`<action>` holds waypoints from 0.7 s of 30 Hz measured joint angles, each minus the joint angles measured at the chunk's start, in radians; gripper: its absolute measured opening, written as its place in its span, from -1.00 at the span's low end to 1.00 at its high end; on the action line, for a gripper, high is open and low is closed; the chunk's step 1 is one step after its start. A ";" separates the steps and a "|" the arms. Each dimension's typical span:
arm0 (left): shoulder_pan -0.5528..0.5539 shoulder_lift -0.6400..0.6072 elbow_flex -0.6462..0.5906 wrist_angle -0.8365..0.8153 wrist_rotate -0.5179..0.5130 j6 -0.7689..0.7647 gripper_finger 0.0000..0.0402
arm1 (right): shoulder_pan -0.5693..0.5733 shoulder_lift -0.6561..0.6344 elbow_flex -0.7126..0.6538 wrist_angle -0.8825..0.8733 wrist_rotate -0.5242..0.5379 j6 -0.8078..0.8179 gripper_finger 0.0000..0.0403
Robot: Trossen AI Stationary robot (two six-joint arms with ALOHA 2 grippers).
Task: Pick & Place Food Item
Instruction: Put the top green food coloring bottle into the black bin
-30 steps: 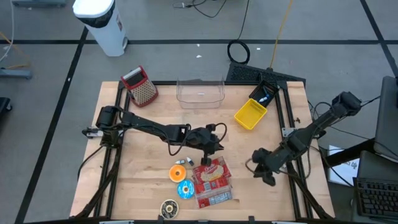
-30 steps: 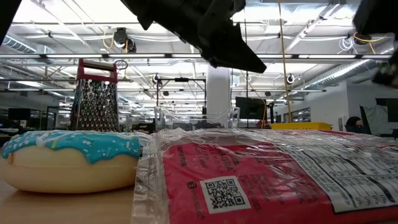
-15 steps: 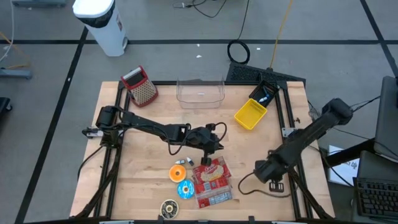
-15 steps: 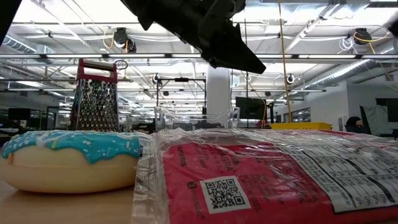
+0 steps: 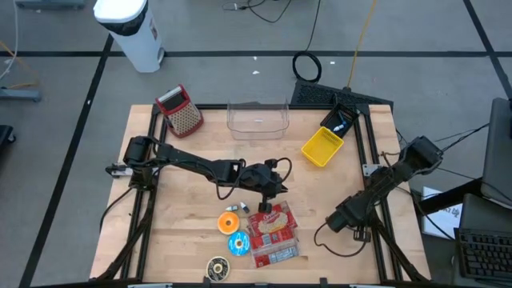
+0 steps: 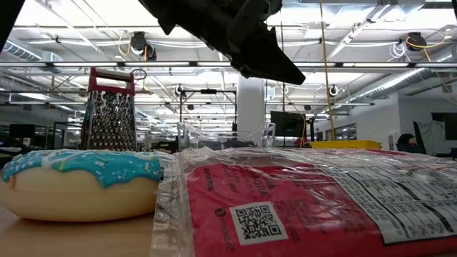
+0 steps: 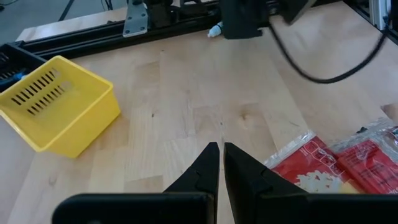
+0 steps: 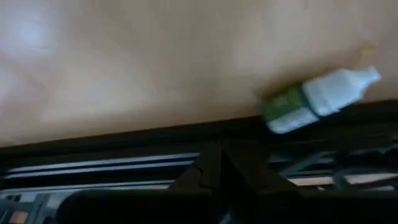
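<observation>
Red cracker packet (image 5: 273, 233) in clear wrap lies on the wooden table (image 5: 192, 192) near its front edge, beside a blue-iced donut (image 5: 238, 243). Left gripper (image 5: 266, 207) hovers well above the table, just beyond the packet's far end, fingers (image 7: 210, 163) pressed together on nothing. Right gripper (image 5: 334, 223) sits low by the table's right rail, fingers pressed together, with a small white bottle (image 8: 317, 99) close by

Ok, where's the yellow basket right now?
In the high view the yellow basket sits tilted at the table's far right, right of the clear container.
</observation>
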 joint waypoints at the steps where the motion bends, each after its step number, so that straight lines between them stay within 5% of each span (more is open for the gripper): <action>1: 0.000 0.000 0.000 0.000 0.000 0.000 -0.87 | -0.003 0.000 -0.017 0.004 0.023 0.007 -1.00; 11: 0.000 0.000 0.000 -0.003 -0.001 0.007 -0.87 | -0.088 0.000 -0.100 0.055 0.163 0.026 -1.00; 17: 0.000 -0.001 0.000 -0.008 -0.005 0.007 -0.87 | -0.108 0.002 0.015 0.029 0.336 -0.043 -1.00; 21: 0.000 -0.001 0.000 -0.008 -0.010 0.007 -0.87 | -0.109 0.000 0.147 -0.150 0.498 -0.064 -1.00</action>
